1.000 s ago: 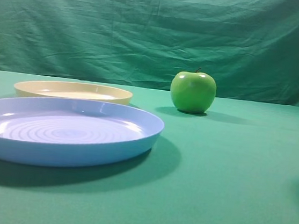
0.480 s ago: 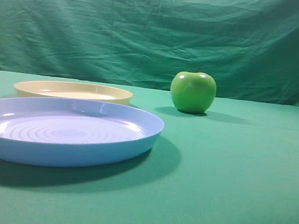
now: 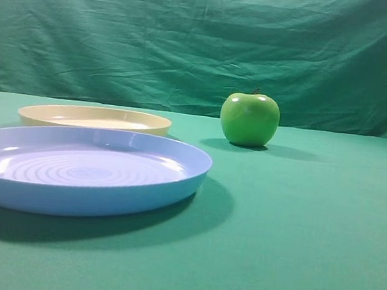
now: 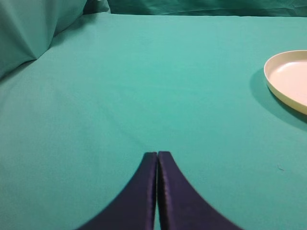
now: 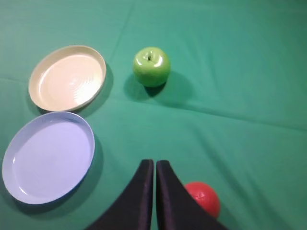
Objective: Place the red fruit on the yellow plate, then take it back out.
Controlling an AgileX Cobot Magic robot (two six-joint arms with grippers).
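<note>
Bright even overhead light, soft shadows right of the blue plate [image 3: 85, 171] and green apple [image 3: 249, 119], small glare spots on the apple, cloth [image 3: 309, 235] slightly soft, colours faintly washed

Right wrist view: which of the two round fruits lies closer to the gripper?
The small red fruit, right beside the shut right gripper at the bottom of the view. The glossy green apple sits far off, near the cream-yellow plate.

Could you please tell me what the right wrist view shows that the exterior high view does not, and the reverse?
Only the right wrist view shows the red fruit on the cloth, beside the shut right gripper, which holds nothing. Only the exterior high view shows the draped green backdrop. Both show the yellow plate, empty, the blue plate, also empty, and the green apple.
</note>
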